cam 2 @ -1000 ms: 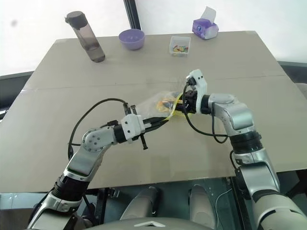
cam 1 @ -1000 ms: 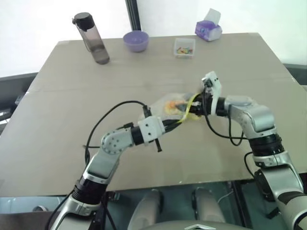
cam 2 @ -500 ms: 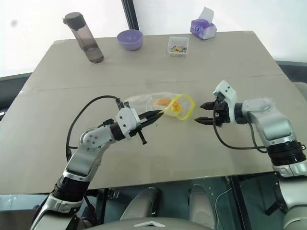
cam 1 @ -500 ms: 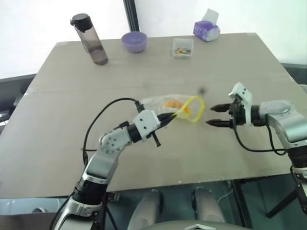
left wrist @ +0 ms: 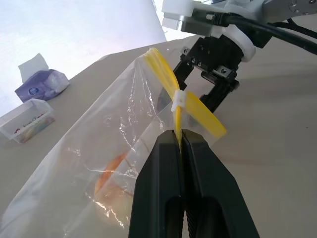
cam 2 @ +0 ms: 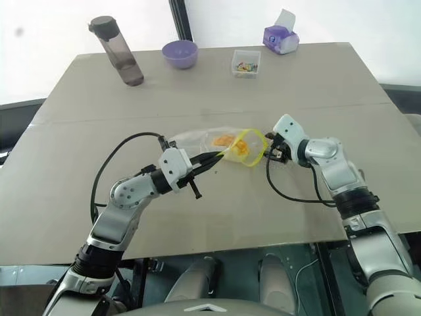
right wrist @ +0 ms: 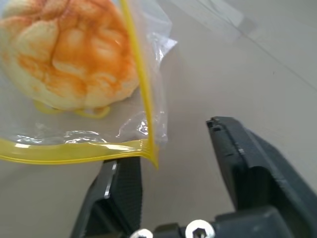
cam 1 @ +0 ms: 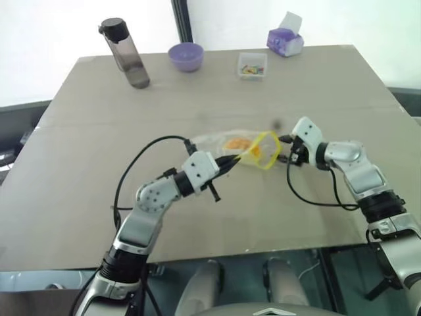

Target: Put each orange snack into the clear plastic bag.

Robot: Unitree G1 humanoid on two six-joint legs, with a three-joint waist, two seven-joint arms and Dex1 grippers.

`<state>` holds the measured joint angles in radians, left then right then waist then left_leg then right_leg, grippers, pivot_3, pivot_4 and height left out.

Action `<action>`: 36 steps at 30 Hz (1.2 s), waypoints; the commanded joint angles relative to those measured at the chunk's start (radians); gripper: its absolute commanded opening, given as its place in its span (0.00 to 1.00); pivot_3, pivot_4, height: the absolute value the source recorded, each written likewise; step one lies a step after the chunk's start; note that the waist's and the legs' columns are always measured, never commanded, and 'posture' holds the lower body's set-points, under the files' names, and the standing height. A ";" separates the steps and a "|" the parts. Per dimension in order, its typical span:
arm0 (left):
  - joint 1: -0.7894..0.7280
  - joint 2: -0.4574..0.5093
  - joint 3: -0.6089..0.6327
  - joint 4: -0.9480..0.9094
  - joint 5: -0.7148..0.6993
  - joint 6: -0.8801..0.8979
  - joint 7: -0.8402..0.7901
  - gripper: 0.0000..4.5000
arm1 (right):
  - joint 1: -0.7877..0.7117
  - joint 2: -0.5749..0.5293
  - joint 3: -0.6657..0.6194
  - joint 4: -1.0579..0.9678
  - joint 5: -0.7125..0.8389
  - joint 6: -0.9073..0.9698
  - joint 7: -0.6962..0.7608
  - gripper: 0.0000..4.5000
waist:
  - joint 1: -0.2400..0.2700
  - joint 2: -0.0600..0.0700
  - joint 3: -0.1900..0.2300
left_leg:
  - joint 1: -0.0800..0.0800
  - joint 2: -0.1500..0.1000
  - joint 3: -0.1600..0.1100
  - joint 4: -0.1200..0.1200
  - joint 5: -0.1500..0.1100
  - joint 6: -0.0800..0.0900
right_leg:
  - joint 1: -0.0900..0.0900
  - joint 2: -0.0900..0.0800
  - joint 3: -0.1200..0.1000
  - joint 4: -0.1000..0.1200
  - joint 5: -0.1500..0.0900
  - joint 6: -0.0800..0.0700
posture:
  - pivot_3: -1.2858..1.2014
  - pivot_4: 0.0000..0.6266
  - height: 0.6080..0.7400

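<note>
The clear plastic bag point(cam 1: 220, 141) hangs just above the table's middle, its yellow seal strip point(left wrist: 171, 87) gaping towards the right. My left gripper point(cam 1: 235, 158) is shut on that strip's near edge. The orange snack point(right wrist: 69, 54) lies inside the bag, its criss-cross top visible through the plastic. My right gripper point(cam 2: 270, 148) sits right at the bag's mouth on the right side. Its fingers stand apart, with the strip's corner point(right wrist: 148, 156) over one finger and nothing pinched between them.
Along the far edge of the table stand a dark bottle point(cam 1: 125, 52), a purple bowl point(cam 1: 186, 56), a small clear box of colourful bits point(cam 1: 252, 66) and a purple tissue pack point(cam 1: 285, 41). The table's front edge point(cam 1: 217, 253) runs close below both arms.
The right gripper left the bag's mouth, swung out right with jaws wide, then came back to the mouth with jaws narrower. The left gripper kept its hold; the bag's mouth stays spread.
</note>
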<state>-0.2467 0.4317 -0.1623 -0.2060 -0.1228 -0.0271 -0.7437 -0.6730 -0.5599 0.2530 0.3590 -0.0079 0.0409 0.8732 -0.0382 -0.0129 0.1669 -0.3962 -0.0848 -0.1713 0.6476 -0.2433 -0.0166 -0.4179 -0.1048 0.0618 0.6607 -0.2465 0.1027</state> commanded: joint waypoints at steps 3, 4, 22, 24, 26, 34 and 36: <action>0.006 0.006 0.023 -0.040 -0.017 -0.008 0.008 0.00 | 0.000 -0.012 -0.034 -0.026 0.008 -0.067 0.025 0.02 | -0.001 0.000 0.000 | 0.000 0.000 0.000 0.000 0.000 0.000 | 0.000 0.000 0.000 0.000 0.000 0.000 | 0.52 0.24 1.00; 0.007 0.007 0.024 -0.037 -0.018 -0.009 0.007 0.00 | 0.003 -0.015 -0.037 -0.031 0.008 -0.069 0.027 0.01 | -0.002 0.000 0.000 | 0.000 0.000 0.000 0.000 0.000 0.000 | 0.000 0.000 0.000 0.000 0.000 0.000 | 0.52 0.24 1.00; -0.161 0.039 0.057 0.061 0.071 -0.079 0.061 0.00 | -0.095 -0.239 -0.170 -0.157 0.003 0.078 0.068 0.01 | 0.000 0.000 0.000 | -0.001 0.000 0.000 -0.001 0.000 0.000 | 0.000 0.000 0.000 -0.002 0.000 0.000 | 0.52 0.24 1.00; -0.167 0.033 0.048 0.074 0.076 -0.085 0.062 0.00 | -0.099 -0.264 -0.171 -0.185 0.001 0.097 0.086 0.01 | -0.001 0.000 0.000 | -0.001 0.000 0.000 -0.001 0.000 0.000 | 0.000 0.000 0.000 -0.002 0.000 0.000 | 0.52 0.24 1.00; -0.170 0.028 0.041 0.082 0.078 -0.091 0.062 0.00 | -0.084 -0.290 -0.167 -0.224 0.010 0.120 0.124 0.12 | 0.000 0.000 0.000 | -0.001 0.000 0.000 -0.001 0.000 0.000 | 0.000 0.000 0.000 -0.002 0.000 0.000 | 0.52 0.24 1.00; -0.177 0.016 0.031 0.092 0.086 -0.095 0.058 0.00 | -0.069 -0.327 -0.125 -0.448 0.069 0.267 0.257 0.39 | -0.002 0.000 0.000 | -0.001 0.000 0.000 -0.001 -0.001 0.002 | 0.000 0.000 0.000 -0.002 0.000 0.000 | 0.52 0.24 1.00; -0.180 0.015 0.027 0.091 0.087 -0.095 0.053 0.00 | -0.089 -0.309 -0.113 -0.492 0.084 0.278 0.269 0.39 | -0.002 0.000 0.000 | -0.001 0.000 0.001 -0.001 -0.002 0.003 | 0.000 0.000 0.000 -0.002 0.000 0.000 | 0.52 0.24 1.00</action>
<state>-0.4085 0.4459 -0.1339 -0.0981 -0.0391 -0.1053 -0.6921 -0.7174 -0.8754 0.1462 -0.0604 0.0509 0.3085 1.1278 -0.0399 -0.0125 0.1673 -0.3970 -0.0845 -0.1708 0.6473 -0.2451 -0.0137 -0.4181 -0.1050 0.0616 0.6592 -0.2466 0.1029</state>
